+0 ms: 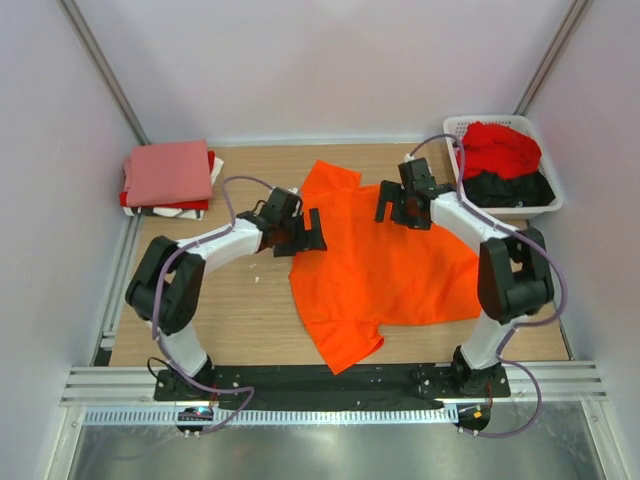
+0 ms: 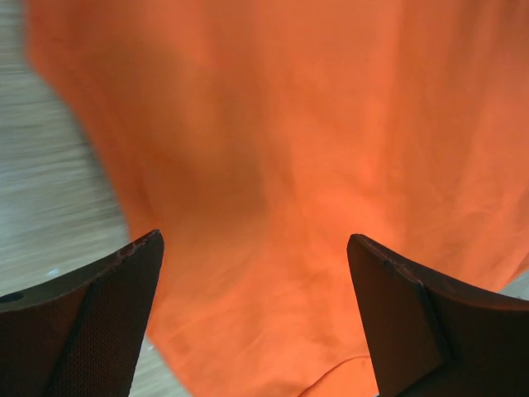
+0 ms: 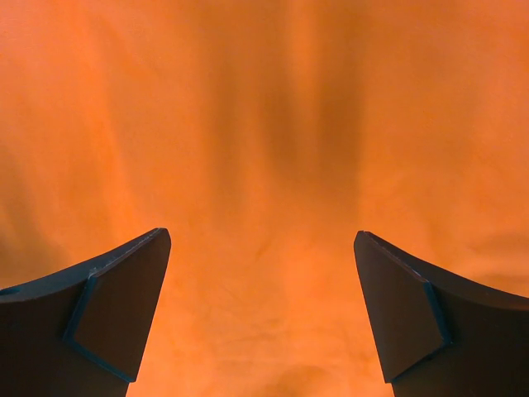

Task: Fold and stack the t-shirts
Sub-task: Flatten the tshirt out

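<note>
A bright orange t-shirt (image 1: 380, 260) lies spread on the wooden table, one sleeve toward the back, another at the front. My left gripper (image 1: 305, 235) hovers over its left edge, open, with cloth (image 2: 273, 165) and some bare wood below the spread fingers (image 2: 116, 298). My right gripper (image 1: 400, 208) is above the shirt's upper middle, open too; orange fabric (image 3: 264, 165) fills its view between the fingers (image 3: 405, 314). A folded stack with a salmon-pink shirt (image 1: 168, 172) on top, red and white beneath, sits at the back left. Red (image 1: 498, 148) and black (image 1: 510, 188) shirts lie in the basket.
The white slatted basket (image 1: 548, 205) stands at the back right corner of the table. Bare wood (image 1: 230, 310) shows left of the orange shirt. White walls enclose the table on three sides.
</note>
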Controlling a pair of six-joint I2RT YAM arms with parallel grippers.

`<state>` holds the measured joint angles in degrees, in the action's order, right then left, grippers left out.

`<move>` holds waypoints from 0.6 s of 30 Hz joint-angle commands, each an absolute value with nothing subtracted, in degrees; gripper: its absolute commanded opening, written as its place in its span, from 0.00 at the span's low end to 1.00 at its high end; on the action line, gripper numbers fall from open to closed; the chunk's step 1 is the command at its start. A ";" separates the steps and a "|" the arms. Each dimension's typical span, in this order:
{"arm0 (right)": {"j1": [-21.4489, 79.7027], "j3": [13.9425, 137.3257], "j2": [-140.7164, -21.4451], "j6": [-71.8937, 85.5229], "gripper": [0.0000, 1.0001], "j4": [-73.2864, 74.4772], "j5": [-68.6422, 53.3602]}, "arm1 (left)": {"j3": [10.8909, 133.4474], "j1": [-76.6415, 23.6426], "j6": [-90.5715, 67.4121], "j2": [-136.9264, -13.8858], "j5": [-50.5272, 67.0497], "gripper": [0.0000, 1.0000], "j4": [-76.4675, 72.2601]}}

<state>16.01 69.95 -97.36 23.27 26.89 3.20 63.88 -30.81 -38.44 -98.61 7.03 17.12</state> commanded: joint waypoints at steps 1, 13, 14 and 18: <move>16.43 77.59 -103.25 22.50 1.00 25.12 2.63 | 64.86 -33.66 -42.27 -100.44 9.23 0.92 6.68; 24.68 83.94 -119.09 24.60 1.00 24.17 3.61 | 62.14 -33.14 -42.63 -105.47 6.69 0.88 9.05; 25.31 83.85 -119.44 24.96 1.00 24.08 3.60 | 61.27 -32.70 -42.28 -105.29 6.07 0.88 10.44; 28.38 84.37 -121.37 27.77 1.00 22.94 2.11 | 58.98 -28.58 -40.26 -102.23 1.59 0.88 17.48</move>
